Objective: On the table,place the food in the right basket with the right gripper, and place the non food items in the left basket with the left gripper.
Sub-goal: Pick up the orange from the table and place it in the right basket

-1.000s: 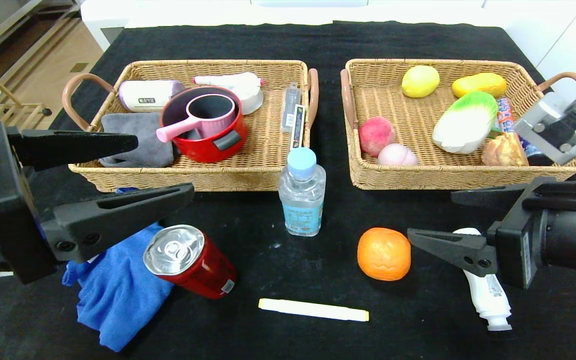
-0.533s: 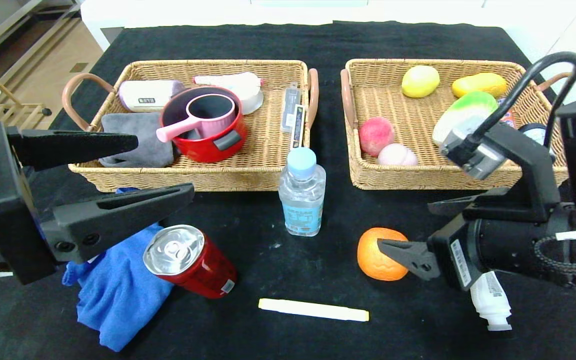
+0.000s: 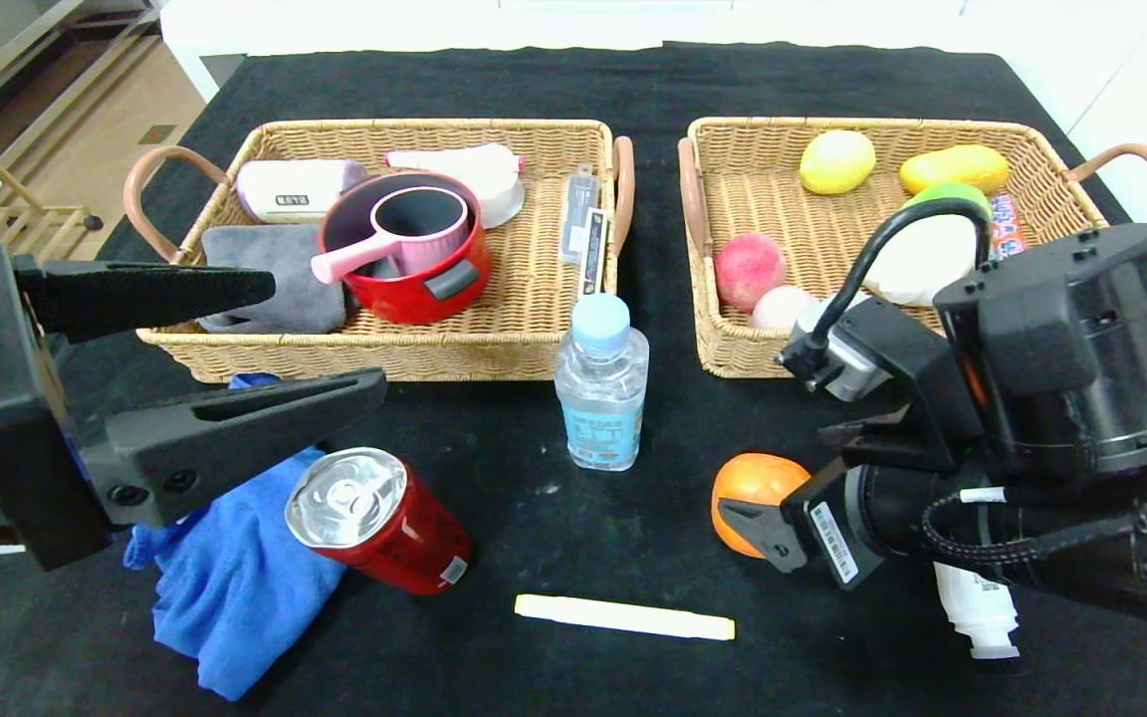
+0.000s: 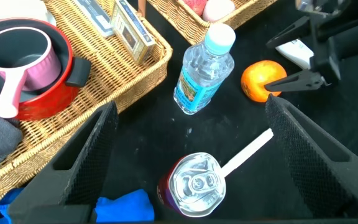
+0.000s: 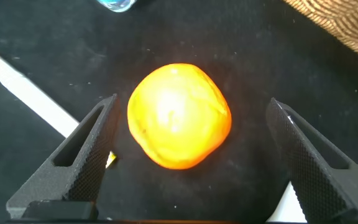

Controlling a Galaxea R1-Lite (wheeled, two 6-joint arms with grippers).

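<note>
Here the right end effector [image 3: 798, 478] sits low over the black worktop [image 3: 554, 508], its fingers spread wide on either side of the orange fruit [image 3: 748, 488] without touching it. The right wrist view shows the orange [image 5: 179, 124] centred between both fingers. The left end effector [image 3: 320, 334] hangs released above the blue cloth [image 3: 225, 588] and red can [image 3: 379, 518], grasping nothing. The clear bottle [image 3: 601, 383] stands upright between the two baskets' near corners.

I see a red pot [image 3: 414, 274] holding a pink cup [image 3: 404, 234], a grey cloth [image 3: 270, 279], two peaches [image 3: 748, 269], a lemon [image 3: 836, 161], a mango [image 3: 954, 166].
</note>
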